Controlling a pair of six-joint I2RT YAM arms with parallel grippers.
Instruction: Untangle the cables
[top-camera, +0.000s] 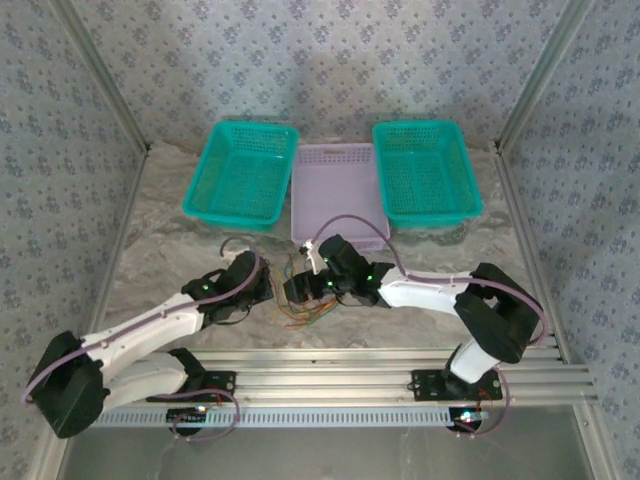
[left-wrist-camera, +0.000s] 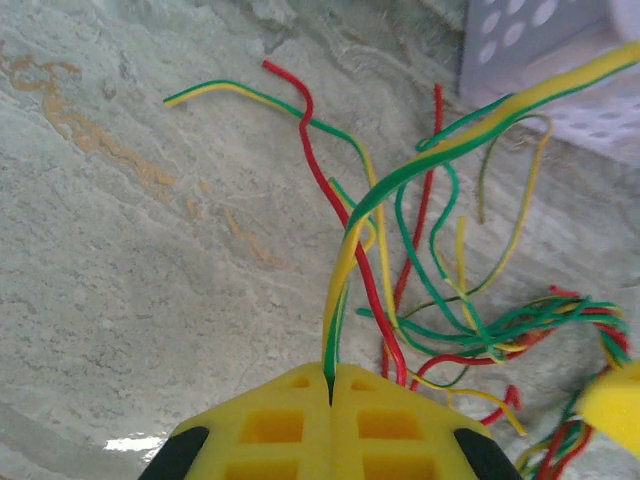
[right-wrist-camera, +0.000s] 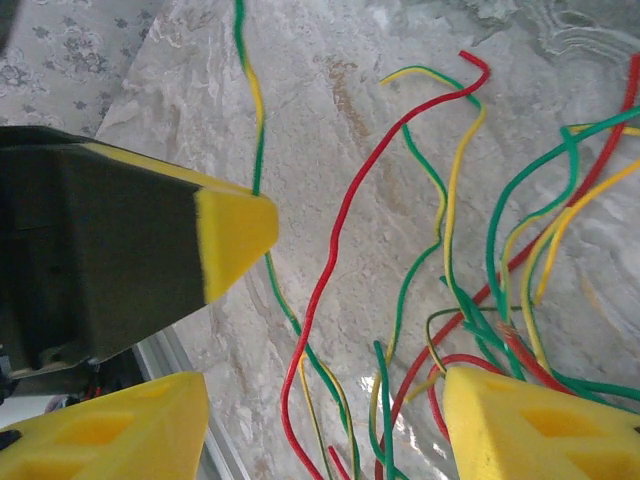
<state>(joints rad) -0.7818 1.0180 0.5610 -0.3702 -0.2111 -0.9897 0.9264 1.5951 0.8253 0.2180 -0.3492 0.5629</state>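
A loose tangle of thin red, yellow and green cables (top-camera: 303, 312) lies on the marble tabletop between the two arms. My left gripper (left-wrist-camera: 330, 385) is shut on one green-and-yellow cable (left-wrist-camera: 345, 270), which rises from the pinched yellow pads and runs off to the upper right. My right gripper (right-wrist-camera: 320, 425) stands open over the tangle, its yellow fingers (right-wrist-camera: 530, 420) wide apart, with several red and green strands (right-wrist-camera: 330, 260) lying on the table between them. In the top view the left gripper (top-camera: 268, 295) and right gripper (top-camera: 292, 297) nearly meet.
Two teal baskets (top-camera: 240, 175) (top-camera: 425, 170) and a lilac basket (top-camera: 338, 195) between them stand at the back of the table. The lilac basket's corner (left-wrist-camera: 540, 50) is close beyond the tangle. The left gripper's yellow tip (right-wrist-camera: 235, 225) sits just beside the right gripper.
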